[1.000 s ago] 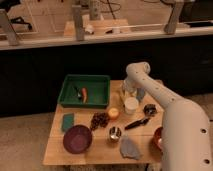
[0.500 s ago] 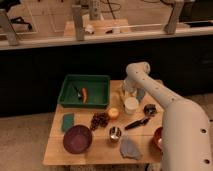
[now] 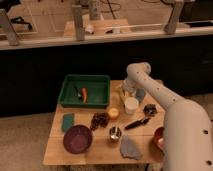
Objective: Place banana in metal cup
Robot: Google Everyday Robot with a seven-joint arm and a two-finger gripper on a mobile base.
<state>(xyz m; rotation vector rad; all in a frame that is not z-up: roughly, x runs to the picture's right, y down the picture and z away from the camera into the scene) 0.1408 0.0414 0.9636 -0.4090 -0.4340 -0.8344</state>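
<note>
Arm pose: my arm rises from the front right corner of the table [image 3: 97, 151], runs up and back over the right side, bends sharply at the elbow above the back edge, and drops the wrist straight down. My gripper [image 3: 130, 93] hangs near the back edge, about midway along it, just behind the white cup [image 3: 131, 105]. Jaw state: spread wide, though not fully, nothing gripped between them. The banana [image 3: 122, 94] lies on the table near the back edge, just beside my gripper on the green tray [image 3: 85, 91] side; whether they touch, I cannot tell. The metal cup [image 3: 115, 133] stands upright toward the front edge, well apart from the banana, between the purple bowl [image 3: 77, 139] and the grey cloth [image 3: 130, 148]
</note>
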